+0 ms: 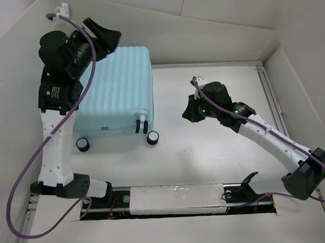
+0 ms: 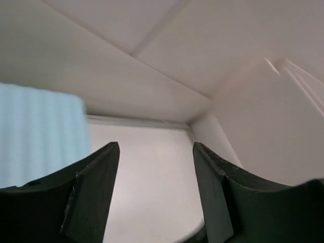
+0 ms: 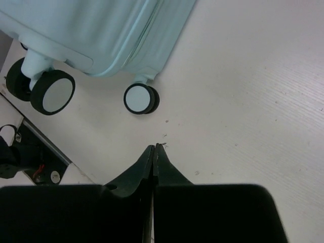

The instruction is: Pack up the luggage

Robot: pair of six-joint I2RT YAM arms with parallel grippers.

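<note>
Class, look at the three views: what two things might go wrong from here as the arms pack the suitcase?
1. The luggage is shut and lies flat; a push from the open left gripper, aimed past it, may slide it instead of opening it.
2. The shut right gripper points aslant near a caster wheel and might knock it.

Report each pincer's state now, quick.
Left pincer: open, nothing between its fingers.
Right pincer: shut, empty, hanging over the bare table.
</note>
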